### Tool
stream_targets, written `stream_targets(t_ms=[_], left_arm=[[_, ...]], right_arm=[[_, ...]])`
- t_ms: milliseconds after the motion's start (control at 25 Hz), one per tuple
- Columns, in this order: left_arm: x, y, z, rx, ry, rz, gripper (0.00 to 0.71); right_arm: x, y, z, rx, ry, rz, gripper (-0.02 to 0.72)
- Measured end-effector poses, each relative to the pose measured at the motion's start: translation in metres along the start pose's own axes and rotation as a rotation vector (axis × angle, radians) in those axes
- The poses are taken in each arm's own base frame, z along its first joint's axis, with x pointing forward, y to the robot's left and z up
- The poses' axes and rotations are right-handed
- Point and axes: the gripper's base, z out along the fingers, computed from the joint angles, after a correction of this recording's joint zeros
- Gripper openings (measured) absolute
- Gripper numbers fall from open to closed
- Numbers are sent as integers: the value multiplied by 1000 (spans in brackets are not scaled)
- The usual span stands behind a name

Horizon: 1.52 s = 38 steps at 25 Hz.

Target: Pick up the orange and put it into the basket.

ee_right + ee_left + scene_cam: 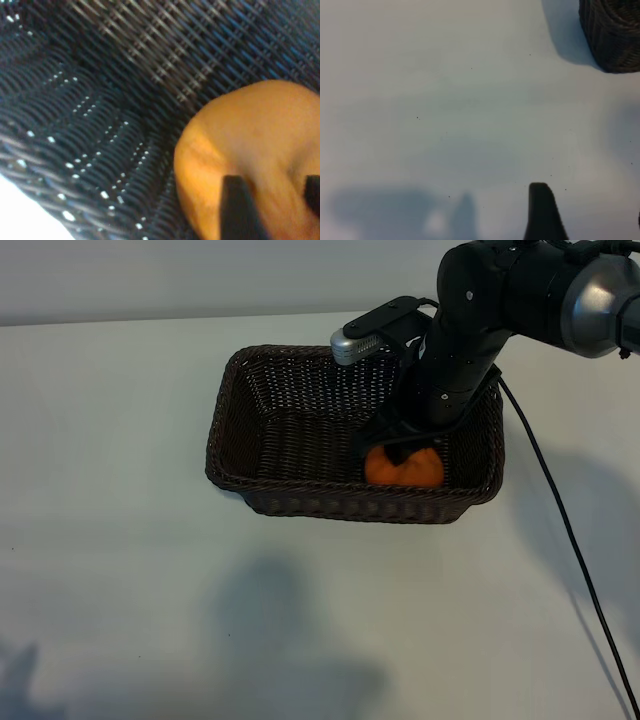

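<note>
Wicker basket [232, 430] holds the orange [405, 470] under the right gripper [398, 447]; finger spread unreadable. Left gripper [543, 212] cut off, grasping nothing.

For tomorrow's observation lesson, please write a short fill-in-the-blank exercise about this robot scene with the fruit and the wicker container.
1. The small round orange fruit lies inside the dark brown woven wicker ____.
2. The gripper directly above the orange belongs to the ____ arm.
3. The basket stands on a plain ____ table.
4. The basket's outline is ____, not round.

Missing words: basket; right; white; rectangular
</note>
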Motion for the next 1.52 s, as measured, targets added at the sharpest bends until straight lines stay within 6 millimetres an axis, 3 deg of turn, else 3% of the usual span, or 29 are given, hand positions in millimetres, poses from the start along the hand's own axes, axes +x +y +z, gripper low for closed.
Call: stream_targets(t_ms=[160,280,480,840,1120,1280,1520], left_arm=[[0,0,0,0,0,0,458],[0,0,0,0,0,0,458],[0,0,0,0,0,0,458],[0,0,0,0,0,0,458],[0,0,0,0,0,0,458],[0,0,0,0,0,1,458],[0,0,0,0,-1,1,458]], right_arm=[[0,2,-1,-24,1,12,603],[-2,4,-5,-38,-2,15,674],[-11,7,-21,-51,-2,8,667],[-35,6,-71,30,-53,-32,602],[-37,0,-78,105,-49,-52,600],[-34,-27,-82,232,-30,-14,600],[-18,-112,-99,349,-25,185,599]])
